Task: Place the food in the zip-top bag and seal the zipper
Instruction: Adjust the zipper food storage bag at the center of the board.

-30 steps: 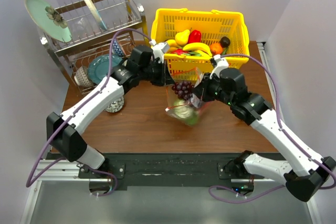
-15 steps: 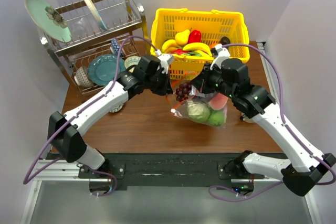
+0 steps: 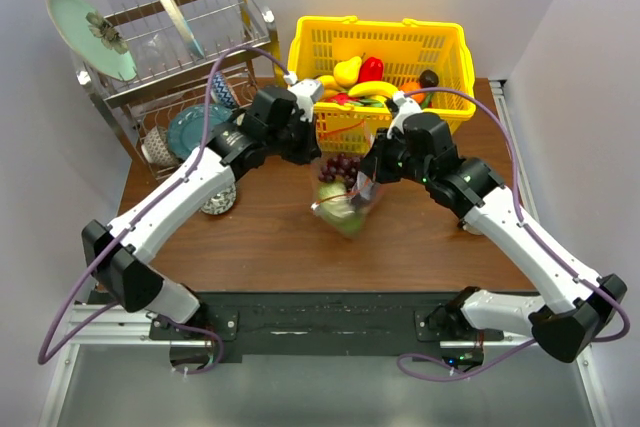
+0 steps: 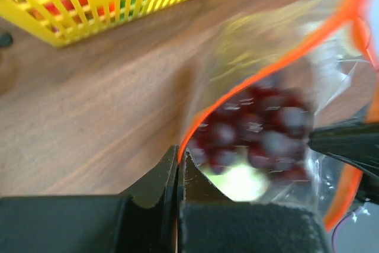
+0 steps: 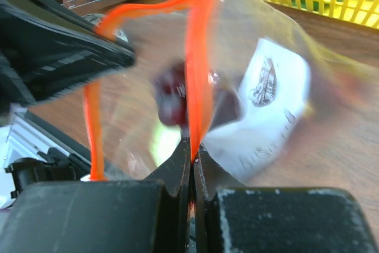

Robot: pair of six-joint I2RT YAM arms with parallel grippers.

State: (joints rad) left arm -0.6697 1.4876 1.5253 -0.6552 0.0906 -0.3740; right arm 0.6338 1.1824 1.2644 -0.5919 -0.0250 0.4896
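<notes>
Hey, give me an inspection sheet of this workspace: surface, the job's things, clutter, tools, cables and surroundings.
Surface: brown wooden table, no spills seen.
Job's things: zip-top bag hangs between both tools, with a grape bunch and a green piece inside. The zipper strips are apart, so it is not sealed.
Clutter: yellow basket of toy fruit at the back; dish rack with plates at back left.
Tools: left tool and right tool are each shut on the bag's mouth edge.
Cables: purple cables loop along both arms, clear of the bag.
Surroundings: plain pale walls; nothing else seen.
</notes>
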